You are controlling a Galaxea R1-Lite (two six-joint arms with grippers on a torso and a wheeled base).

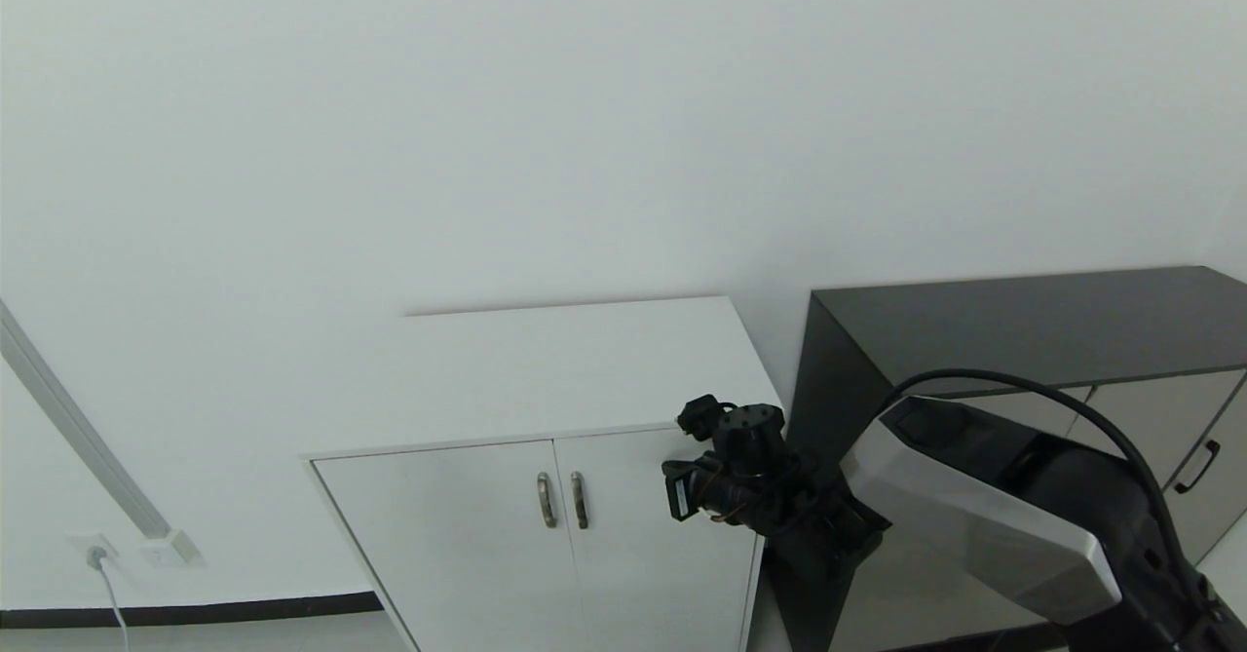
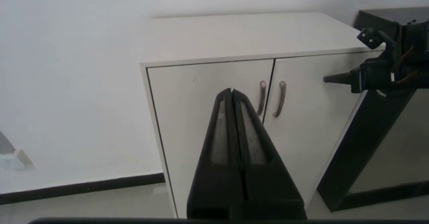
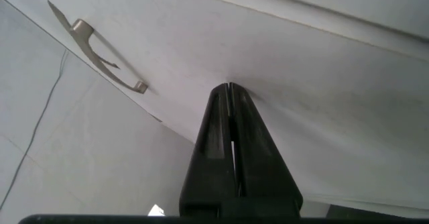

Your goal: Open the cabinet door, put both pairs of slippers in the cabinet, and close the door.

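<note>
1. Head view: the white cabinet [image 1: 546, 379] stands against the wall with both doors shut. Its two metal handles [image 1: 547, 499] sit side by side at the middle seam.
2. The right gripper [image 3: 230, 88] is up at the face of the cabinet's right-hand door, off to the side of the handles and near the cabinet's top edge. Its fingers are pressed together and hold nothing. I cannot tell whether the tip touches the door.
3. The left gripper [image 2: 231, 93] hangs in front of the cabinet, apart from it and facing the left-hand door. Its fingers are closed and empty.
4. A dark cabinet [image 1: 1023, 321] stands just beside the white cabinet's right side. A wall socket [image 1: 95, 555] sits low, well off to the cabinet's left.
</note>
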